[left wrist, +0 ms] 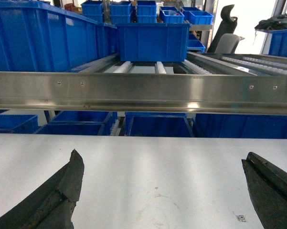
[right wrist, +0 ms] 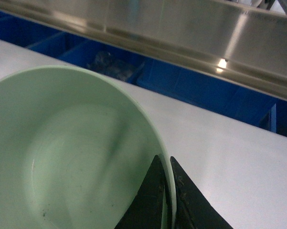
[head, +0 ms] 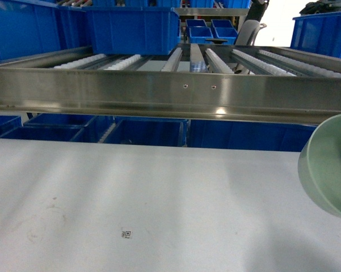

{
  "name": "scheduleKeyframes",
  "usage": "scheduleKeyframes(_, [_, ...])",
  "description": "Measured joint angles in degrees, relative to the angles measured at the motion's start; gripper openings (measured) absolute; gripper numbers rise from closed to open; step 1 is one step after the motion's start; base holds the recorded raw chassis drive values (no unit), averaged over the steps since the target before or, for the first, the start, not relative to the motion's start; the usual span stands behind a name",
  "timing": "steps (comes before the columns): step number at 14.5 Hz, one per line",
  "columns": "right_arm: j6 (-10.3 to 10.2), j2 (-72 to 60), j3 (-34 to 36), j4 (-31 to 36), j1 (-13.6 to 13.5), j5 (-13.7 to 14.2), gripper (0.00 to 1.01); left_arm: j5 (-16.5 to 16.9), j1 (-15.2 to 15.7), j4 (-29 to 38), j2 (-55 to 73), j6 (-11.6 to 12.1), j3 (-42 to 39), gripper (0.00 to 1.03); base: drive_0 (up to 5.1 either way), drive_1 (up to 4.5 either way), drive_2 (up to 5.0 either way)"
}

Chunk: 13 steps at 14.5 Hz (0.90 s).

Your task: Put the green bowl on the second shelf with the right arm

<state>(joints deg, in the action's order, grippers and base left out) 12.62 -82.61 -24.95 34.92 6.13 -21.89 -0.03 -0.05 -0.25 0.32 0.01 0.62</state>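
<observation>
Overall, I see a white tabletop (head: 159,198) filling the lower half of the head view, matte, with faint ring scuffs at left and one small square code sticker (head: 126,233) near the front edge. Behind it runs the stainless-steel rack; its front rail (head: 159,93) spans the whole width, and above that rail the second shelf (head: 215,59) shows steel tracks with white rollers, roughly six tracks, though I cannot count them exactly. One big blue crate (head: 133,28) sits on those rollers at centre-left, another fills the far left, and more blue crates sit below the rail behind the table; farther crates are too crowded to count. One office chair (left wrist: 224,33) stands behind the rack.

The green bowl (right wrist: 71,152) is one only, lifted off the table at the right edge of the head view, tilted on its side, below the rail. The right gripper (right wrist: 169,191) pinches the bowl's rim, one finger inside and one outside. The left gripper (left wrist: 162,195) hangs above the table, fingers spread wide, holding nothing.
</observation>
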Motion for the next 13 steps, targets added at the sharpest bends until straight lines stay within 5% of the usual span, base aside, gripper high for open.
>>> scheduleKeyframes(4, [-13.18, 24.48, 3.74, 1.64, 1.6, -1.36, 0.02, 0.0, 0.0, 0.0, 0.0, 0.02, 0.0, 0.98, 0.0, 0.0, 0.0])
scheduleKeyframes(5, [-14.91, 28.98, 6.1, 1.51, 1.77, -1.2, 0.02, -0.02, 0.0, 0.0, 0.0, 0.02, 0.0, 0.98, 0.0, 0.0, 0.0])
scheduleKeyframes(9, [-19.3, 49.27, 12.39, -8.68, 1.31, 1.29, 0.02, -0.02, 0.0, 0.0, 0.0, 0.0, 0.0, 0.98, 0.0, 0.0, 0.0])
scheduleKeyframes(10, [-20.33, 60.46, 16.87, -16.63, -2.1, 4.92, 0.02, 0.0, 0.0, 0.0, 0.0, 0.0, 0.0, 0.98, 0.0, 0.0, 0.0])
scheduleKeyframes(13, [-20.33, 61.81, 17.7, -16.92, -2.4, 6.05, 0.02, 0.0, 0.0, 0.0, 0.0, 0.0, 0.0, 0.98, 0.0, 0.0, 0.0])
